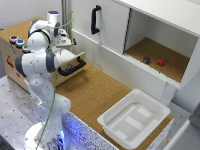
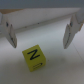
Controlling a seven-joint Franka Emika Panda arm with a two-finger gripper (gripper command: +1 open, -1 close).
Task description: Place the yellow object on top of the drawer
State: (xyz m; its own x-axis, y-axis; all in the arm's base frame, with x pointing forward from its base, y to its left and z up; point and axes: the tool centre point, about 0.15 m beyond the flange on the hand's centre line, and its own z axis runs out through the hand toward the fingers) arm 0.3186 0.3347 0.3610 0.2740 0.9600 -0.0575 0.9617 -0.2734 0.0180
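Yellow object (image 2: 35,57) lies on a pale surface directly under the wrist camera, a black "N" on its upper face, sitting skewed to the line between the fingers. In the exterior view it cannot be made out; the arm hides it. Judged from where the gripper (image 1: 66,44) hangs in that view, the block is most likely inside the drawer (image 1: 70,64), which stands pulled out of the low cork-topped cabinet (image 1: 15,30), black bar handle (image 1: 73,67) to the front.

Claw state: released. Both fingers (image 2: 8,34) stand spread wide, clear of the block, nothing between them.

Risks noted:
- The block is small and rotated. If the fingers close on its corners and not its flat faces, it may twist or squirt out.
- It sits off-centre between the fingers; closing without correction would push it sideways before the second finger meets it.
- Drawer walls are near; a descent out of line could strike the rim.
- Placement on the cabinet top is near coloured items (image 1: 18,41); a release from height could let the cube bounce off.

Red block (image 1: 160,62) and dark purple block (image 1: 146,59) sit in the far open cupboard (image 1: 176,70), well apart, not concerned.
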